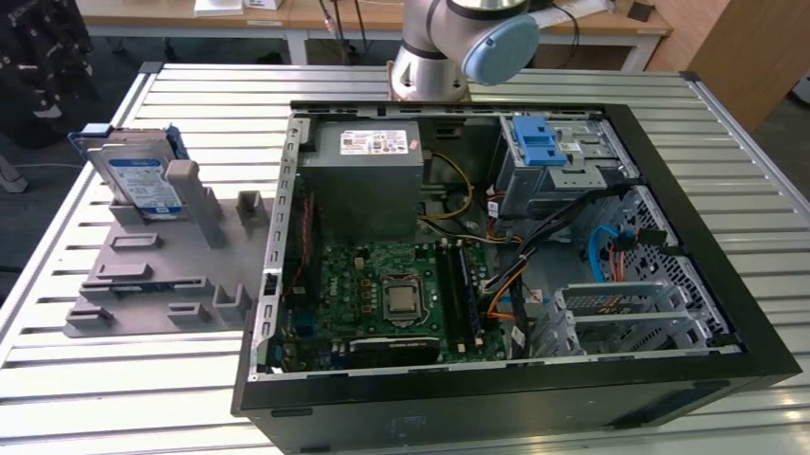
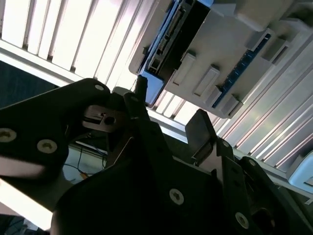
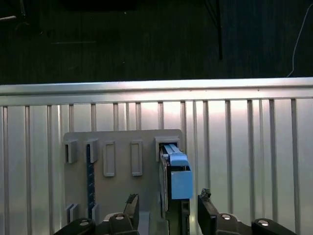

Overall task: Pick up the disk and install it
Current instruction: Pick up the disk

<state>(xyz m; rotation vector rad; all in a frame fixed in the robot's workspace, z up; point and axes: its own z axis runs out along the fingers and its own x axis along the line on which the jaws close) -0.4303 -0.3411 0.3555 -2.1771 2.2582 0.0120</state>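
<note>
Plainly, the end effector (image 3: pixel 167 200) is open and holds nothing: in the first wrist view its two black fingers (image 3: pixel 131 208) stand well apart, one to either side of the disk (image 3: pixel 177 176), which lines up with the gap between them. In the second wrist view the fingertips appear clear of the disk, though one tip comes close to its corner in the picture, and whether it is touching there I cannot tell.

The disk stands on its edge in a slot of a grey holder plate (image 3: pixel 122 152), not yet picked up. Its blue plastic rail faces the camera in the first wrist view; in the exterior view its blue-and-white label shows, and it sits at the far end of the plate. Several other raised grey brackets on the plate have nothing in them, and a thin blue strip (image 3: pixel 89 178) stands in one slot well apart from the disk.

The plate lies flat on a slatted metal tabletop (image 3: pixel 244 147). On the exterior view's right of the plate, just beside it, an open computer case (image 1: pixel 708 379) lies on its side. Inside are a grey power supply (image 1: pixel 367 180), a green motherboard (image 1: pixel 379 294) and, in the far corner, a metal drive cage (image 1: pixel 576 166) with a blue latch (image 1: pixel 538 142). Beyond the case the arm (image 1: pixel 437 47) rises from the tabletop.
</note>
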